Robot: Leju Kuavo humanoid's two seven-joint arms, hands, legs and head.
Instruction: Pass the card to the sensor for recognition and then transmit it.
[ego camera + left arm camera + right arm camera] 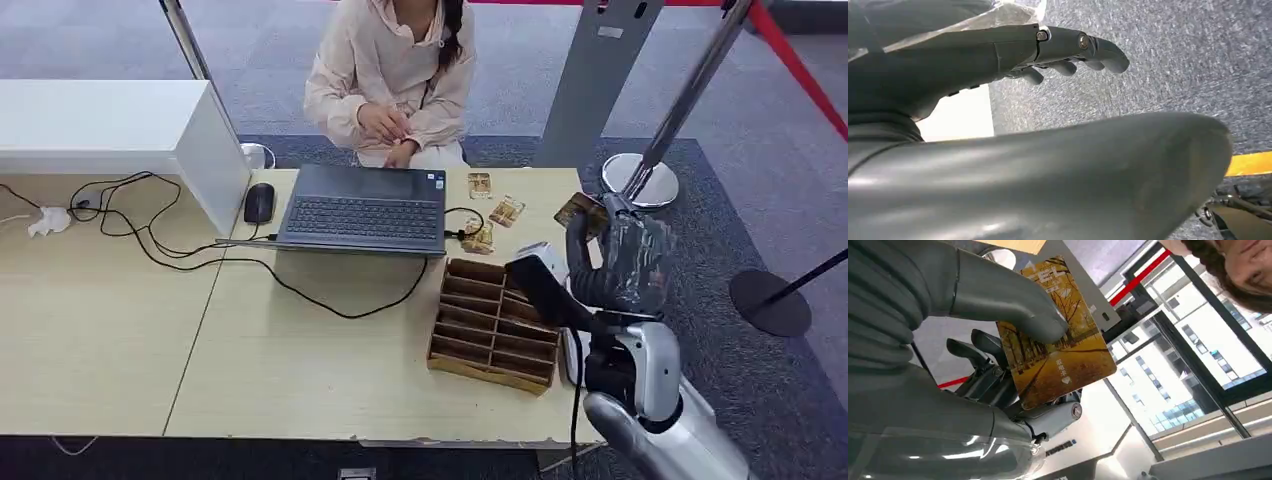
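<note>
Raised at the desk's right edge, the right hand pinches the autumn-tree card between thumb and fingers, above the wooden card organizer. Keeping that pinch firm and the face flat should help presenting it to the sensor, which I cannot pick out. Card artwork reads clearly from the right wrist; from the left wrist, the left hand hangs over carpet, fingers loosely extended, holding nothing.

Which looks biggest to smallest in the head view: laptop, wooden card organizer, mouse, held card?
1. Laptop
2. Wooden card organizer
3. and 4. Mouse and the card held by the right hand: unsure, since the fingers hide part of the card.
</note>
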